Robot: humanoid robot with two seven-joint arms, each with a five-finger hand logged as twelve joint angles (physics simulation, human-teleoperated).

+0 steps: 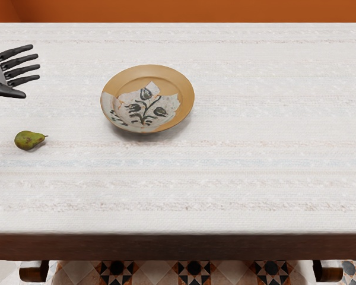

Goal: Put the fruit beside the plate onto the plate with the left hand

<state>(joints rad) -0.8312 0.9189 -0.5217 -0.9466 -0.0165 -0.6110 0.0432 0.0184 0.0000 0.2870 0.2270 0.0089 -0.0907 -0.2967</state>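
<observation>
Pear (28,140) to plate (184,89) — open tablecloth (71,127) between.

The table (255,178) (cloth-covered) bears a plate (181,88) and, apart toward its left edge, a pear (28,140).

No text or number is legible on the plate (182,89) or table (255,172).

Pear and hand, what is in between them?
Nothing: the head view shows only bare table between the left hand and the pear.
</observation>
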